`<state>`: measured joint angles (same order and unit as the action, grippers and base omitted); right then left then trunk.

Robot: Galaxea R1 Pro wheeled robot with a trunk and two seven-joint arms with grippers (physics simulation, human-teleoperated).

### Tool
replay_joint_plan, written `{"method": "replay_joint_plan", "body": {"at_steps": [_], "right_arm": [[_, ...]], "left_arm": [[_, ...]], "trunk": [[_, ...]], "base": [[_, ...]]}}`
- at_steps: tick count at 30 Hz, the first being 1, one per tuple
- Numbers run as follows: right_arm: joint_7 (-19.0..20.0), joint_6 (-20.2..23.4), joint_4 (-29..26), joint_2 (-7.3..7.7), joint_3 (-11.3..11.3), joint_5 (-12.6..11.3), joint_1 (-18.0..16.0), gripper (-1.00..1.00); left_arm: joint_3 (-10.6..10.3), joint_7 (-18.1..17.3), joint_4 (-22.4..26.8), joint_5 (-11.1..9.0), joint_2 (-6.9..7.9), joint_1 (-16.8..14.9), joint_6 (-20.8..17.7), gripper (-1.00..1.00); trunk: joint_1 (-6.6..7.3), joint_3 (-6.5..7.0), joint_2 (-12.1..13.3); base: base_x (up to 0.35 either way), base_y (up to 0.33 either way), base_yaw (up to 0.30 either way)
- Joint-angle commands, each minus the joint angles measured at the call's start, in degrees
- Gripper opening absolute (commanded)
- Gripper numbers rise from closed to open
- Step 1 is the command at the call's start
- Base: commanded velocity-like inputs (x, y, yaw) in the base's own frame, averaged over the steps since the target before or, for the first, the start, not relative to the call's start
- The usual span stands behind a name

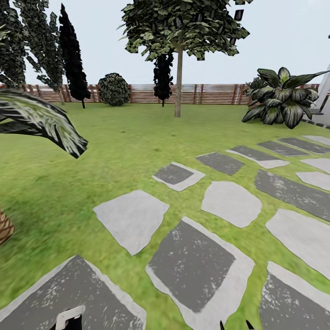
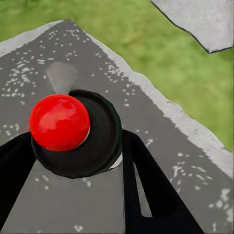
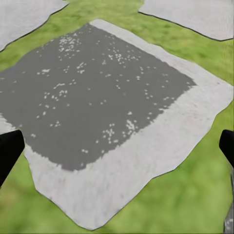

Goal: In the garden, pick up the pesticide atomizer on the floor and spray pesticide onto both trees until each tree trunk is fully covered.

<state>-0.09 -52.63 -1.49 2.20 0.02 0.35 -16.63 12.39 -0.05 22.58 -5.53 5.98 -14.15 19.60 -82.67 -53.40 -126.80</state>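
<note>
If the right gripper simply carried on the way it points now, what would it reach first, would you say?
Most likely the dark-centred stepping stone with its pale rim, lying squarely ahead of the open right gripper with nothing in between. Depth is unclear, so how soon is hard to say.

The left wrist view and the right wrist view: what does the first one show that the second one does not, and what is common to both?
In the left wrist view, the left gripper is shut on the pesticide atomizer, a black round body with a red ball on top, above a dark speckled stepping stone. In the right wrist view, the right gripper is open with nothing between its fingers, over another stepping stone, dark in the middle with a pale border. Both show black fingers, paving stones and the green lawn.
</note>
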Motion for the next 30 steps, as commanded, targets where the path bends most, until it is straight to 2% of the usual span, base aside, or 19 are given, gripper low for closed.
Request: {"method": "replay_joint_plan", "body": {"at_steps": [1,30], "right_arm": [[0.0,0.0,0.0,0.01,0.02,0.0,0.01,1.0],[0.0,0.04,0.0,0.0,0.02,0.0,0.01,1.0]], "left_arm": [[0.0,0.04,0.01,0.0,0.0,0.0,0.0,-1.0],[0.08,0.04,0.01,0.0,0.0,0.0,-0.04,-1.0]], "trunk": [[0.0,0.0,0.0],[0.0,0.0,0.0]], "base": [[0.34,0.0,0.0],[0.34,0.0,0.0]]}}
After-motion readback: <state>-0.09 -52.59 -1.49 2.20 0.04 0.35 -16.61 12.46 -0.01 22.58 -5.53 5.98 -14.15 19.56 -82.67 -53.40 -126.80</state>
